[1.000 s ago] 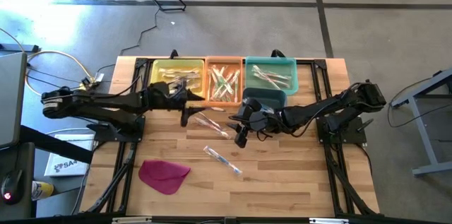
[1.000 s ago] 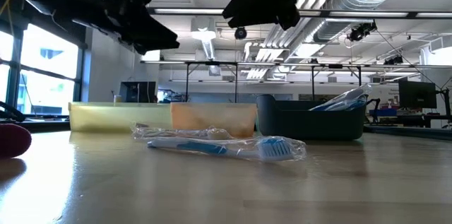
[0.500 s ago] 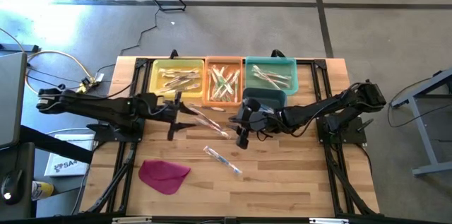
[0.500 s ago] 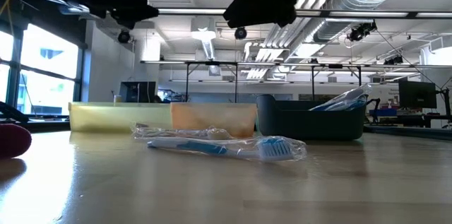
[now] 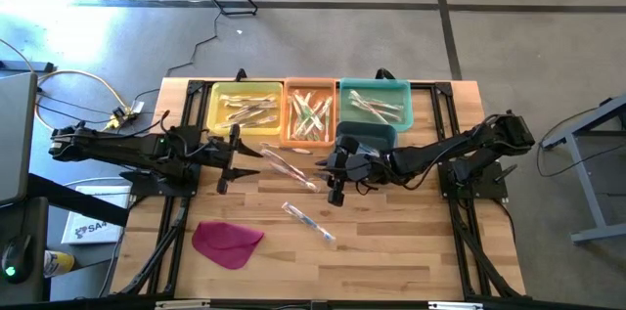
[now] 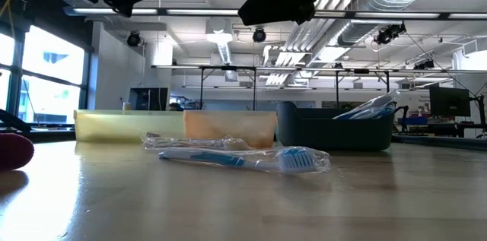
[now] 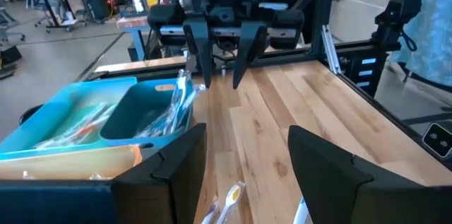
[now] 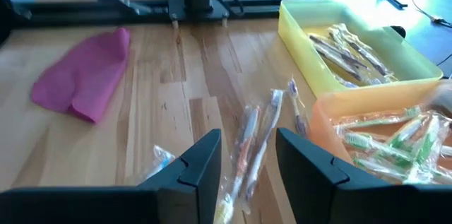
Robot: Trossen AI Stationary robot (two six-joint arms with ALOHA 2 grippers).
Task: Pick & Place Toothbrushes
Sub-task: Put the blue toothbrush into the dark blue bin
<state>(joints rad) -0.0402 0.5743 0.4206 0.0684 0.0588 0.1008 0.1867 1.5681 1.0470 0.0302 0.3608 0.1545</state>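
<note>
near the bottom of the overhead view, flat magenta cloth (image 5: 227,243) at lower left of the wooden desk (image 5: 391,251). just above and right of it, lone wrapped blue toothbrush (image 5: 308,222) lying loose on bare wood; same one stretched across the middle of the table-level view (image 6: 243,159). farther up, at centre, small cluster of loose toothbrushes (image 5: 286,166) between the two arms.

left pincer (image 5: 225,158) hovering at centre left, fingers wide apart, holding nothing. right pincer (image 5: 335,191) hovering just right of the cluster, fingers (image 8: 205,160) partly apart with nothing between them, pointed at the orange-handled brushes below.

along the far edge, row of bins: yellow bin (image 5: 213,114), orange bin (image 5: 290,114), light blue bin (image 5: 403,105), each with brushes inside, and a dark teal bin (image 5: 367,136) in front of the blue one.

likely risks: glossy wrappers slipping out of a pinch; overlapping brushes in the cluster coming up two at a time or getting knocked aside; both arms close over the same pile, so a collision if both reach in together.

pale butcher-block surface on a black frame, grey concrete floor around it, large open workshop with ceiling ducts, lights and windows beyond.
</note>
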